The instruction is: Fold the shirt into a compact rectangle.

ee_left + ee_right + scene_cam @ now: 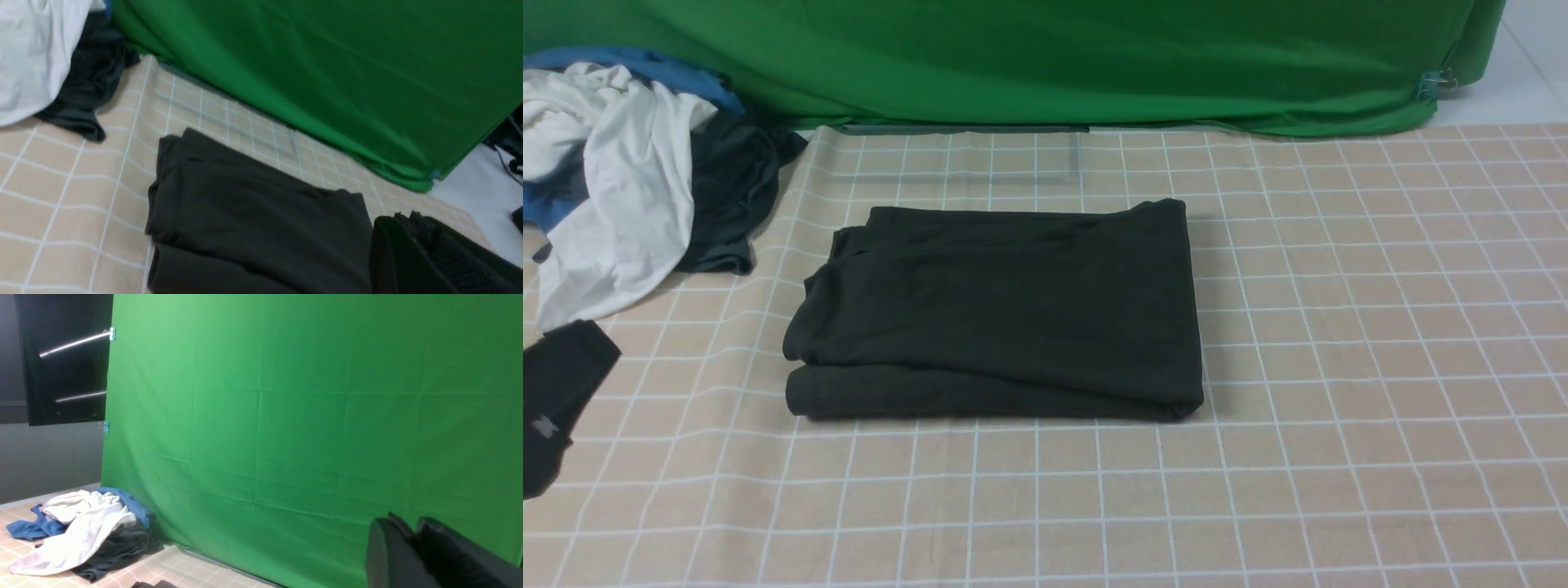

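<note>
The black shirt (1005, 310) lies folded into a thick rectangle in the middle of the checked tablecloth, with its print and label hidden. The left wrist view shows the shirt (253, 216) from its left side, stacked in layers. Only my left gripper appears in the front view. My left gripper (404, 214) hangs to the left of the shirt with its fingertips together and nothing between them. My right gripper (404, 522) is raised, faces the green backdrop and holds nothing; its fingers are close together.
A heap of white (613, 188), blue (645, 65) and dark garments (727, 196) lies at the back left. The black shape with a grey mark (556, 400) at the front left edge is my left gripper. The green backdrop (1054, 57) hangs along the table's far edge.
</note>
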Robot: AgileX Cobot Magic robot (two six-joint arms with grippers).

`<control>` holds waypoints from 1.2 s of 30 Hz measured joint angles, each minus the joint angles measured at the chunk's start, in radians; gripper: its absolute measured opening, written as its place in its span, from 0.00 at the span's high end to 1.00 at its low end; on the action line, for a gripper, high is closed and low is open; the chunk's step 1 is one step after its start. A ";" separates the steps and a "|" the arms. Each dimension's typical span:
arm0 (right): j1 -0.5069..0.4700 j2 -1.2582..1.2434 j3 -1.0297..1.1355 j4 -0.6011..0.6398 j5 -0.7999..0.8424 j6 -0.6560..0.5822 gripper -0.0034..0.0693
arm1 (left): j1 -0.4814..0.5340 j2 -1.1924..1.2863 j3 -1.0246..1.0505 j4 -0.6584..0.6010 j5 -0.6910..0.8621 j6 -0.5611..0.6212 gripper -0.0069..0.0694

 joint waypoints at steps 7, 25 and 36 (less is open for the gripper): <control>0.000 0.000 0.000 0.000 0.000 0.000 0.74 | 0.000 0.000 0.000 0.044 0.010 0.000 0.89; 0.000 0.000 0.000 0.000 0.001 0.000 0.68 | 0.004 -0.020 0.088 0.195 -0.118 0.033 0.89; 0.000 0.000 0.000 0.000 0.003 0.000 0.64 | 0.147 -0.325 0.415 0.222 -0.213 0.034 0.89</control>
